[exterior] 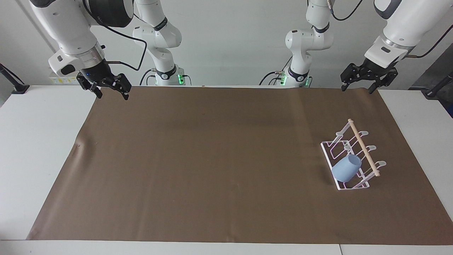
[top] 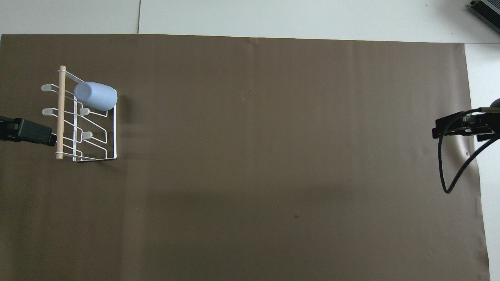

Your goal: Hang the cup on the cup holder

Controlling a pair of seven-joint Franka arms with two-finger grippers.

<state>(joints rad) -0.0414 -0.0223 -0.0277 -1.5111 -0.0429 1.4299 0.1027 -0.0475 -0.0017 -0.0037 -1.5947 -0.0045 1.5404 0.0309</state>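
Observation:
The light-blue cup (exterior: 347,169) hangs tilted on a prong of the white wire cup holder (exterior: 362,147), at the rack's end farthest from the robots. Nothing holds it. It also shows in the overhead view (top: 95,95), beside the cup holder's wooden dowel (top: 60,113). My left gripper (exterior: 356,89) is open and empty, raised over the mat at the left arm's end, clear of the rack; in the overhead view (top: 43,134) only its tip shows. My right gripper (exterior: 112,95) is open and empty, and waits over the mat's edge at the right arm's end (top: 439,130).
A brown mat (exterior: 212,159) covers most of the white table (exterior: 35,141). The rack stands on the mat toward the left arm's end. A black cable (top: 449,175) loops above the right gripper.

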